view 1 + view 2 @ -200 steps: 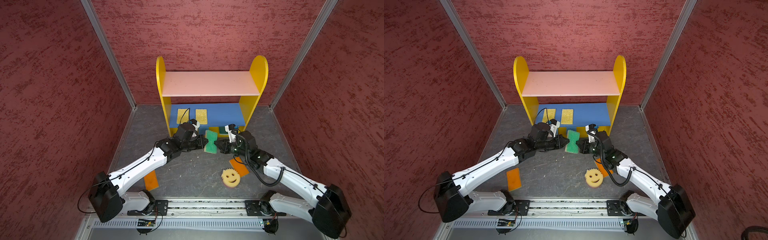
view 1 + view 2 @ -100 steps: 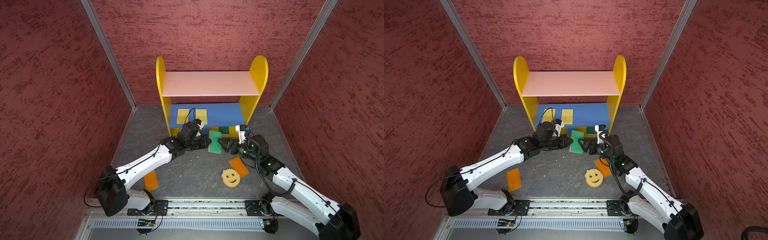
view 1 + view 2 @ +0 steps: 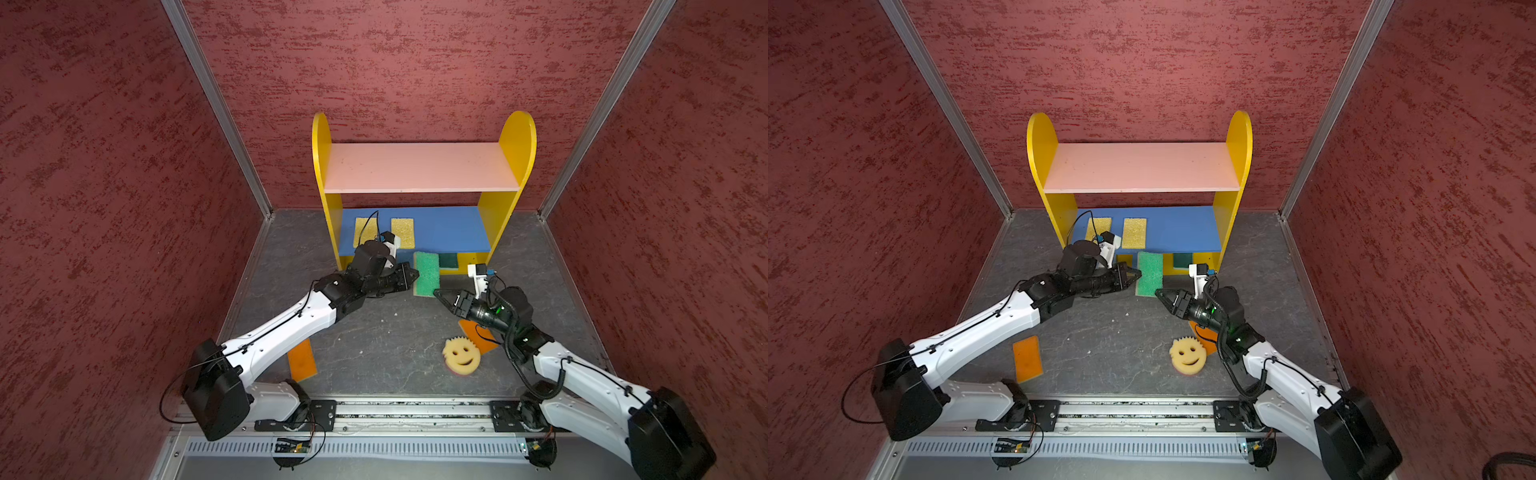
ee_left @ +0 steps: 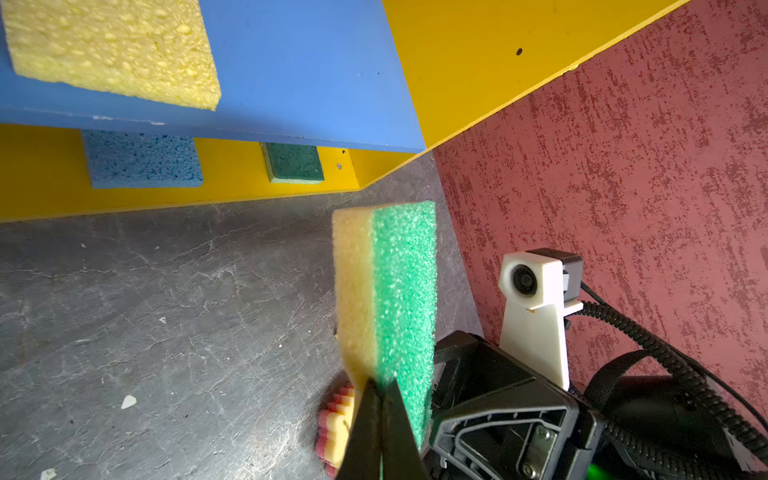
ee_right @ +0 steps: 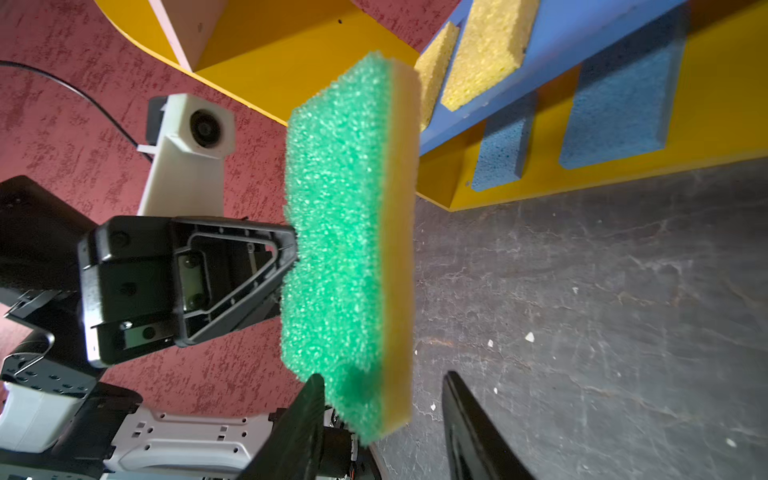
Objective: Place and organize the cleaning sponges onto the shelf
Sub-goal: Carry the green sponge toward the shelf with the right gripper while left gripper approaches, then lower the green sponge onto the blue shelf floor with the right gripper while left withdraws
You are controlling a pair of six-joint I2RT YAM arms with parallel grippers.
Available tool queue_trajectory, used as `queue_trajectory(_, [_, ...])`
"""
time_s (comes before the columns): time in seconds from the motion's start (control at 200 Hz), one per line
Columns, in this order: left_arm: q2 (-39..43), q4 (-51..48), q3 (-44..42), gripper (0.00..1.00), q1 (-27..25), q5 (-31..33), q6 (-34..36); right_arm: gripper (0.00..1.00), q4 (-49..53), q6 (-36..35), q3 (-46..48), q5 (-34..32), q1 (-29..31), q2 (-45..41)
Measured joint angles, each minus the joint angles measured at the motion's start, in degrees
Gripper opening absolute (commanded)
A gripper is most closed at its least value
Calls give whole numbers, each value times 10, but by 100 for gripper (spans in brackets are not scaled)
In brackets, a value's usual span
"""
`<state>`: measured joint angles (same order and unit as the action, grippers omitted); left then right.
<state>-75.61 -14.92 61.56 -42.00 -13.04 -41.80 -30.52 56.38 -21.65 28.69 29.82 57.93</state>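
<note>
Handover still under way: right claw (image 3: 438, 294) has released the green sponge (image 3: 427, 272) and is closing on it again, jaws now spread around its near corner. Only the left claw (image 3: 414, 275) pinches its edge, holding it above the bench (image 3: 374, 332), just before the shelf (image 3: 415, 166) base. Placement likely follows, on the blue shelf beside the yellow sponges.

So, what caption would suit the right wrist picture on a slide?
Left gripper clamps a green sponge in front of the shelf, right gripper open at its end.

White arms (image 3: 291, 328) with black joints (image 3: 216, 395) and cables (image 3: 515, 365) end in a black left hand (image 3: 415, 275) and right hand (image 3: 439, 294).
</note>
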Motion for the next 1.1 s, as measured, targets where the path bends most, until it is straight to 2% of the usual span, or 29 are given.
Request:
queue_trajectory(0.11, [0, 6, -5, 3, 2, 0, -3, 32, -26, 12, 0, 7, 0, 12])
queue_trajectory(0.356, [0, 9, -7, 4, 7, -1, -9, 0, -53, 30, 0, 10, 0, 47])
queue_trajectory(0.476, [0, 9, -8, 9, 10, -2, -11, 0, -56, 33, -5, 11, 0, 61])
queue_trajectory(0.541, [0, 10, -8, 18, 12, -1, -12, 0, -49, 31, -13, 11, 0, 63])
queue_trajectory(0.691, [12, 16, -16, 75, 21, -2, -14, 0, 23, -3, -59, 7, -3, 61])
queue_trajectory(0.746, [22, 15, -23, 88, 25, -1, -14, 0, 76, -29, -91, 2, -7, 57])
queue_trajectory(0.832, [44, 4, -29, 96, 35, 1, -10, 0, 166, -78, -152, -19, -22, 51])
queue_trajectory(0.852, [50, 2, -31, 100, 39, 2, -12, 0, 188, -90, -168, -24, -26, 51])
queue_trajectory(1.097, [146, -31, -54, 100, 92, 23, -8, 0, 392, -231, -319, -77, -86, 87])
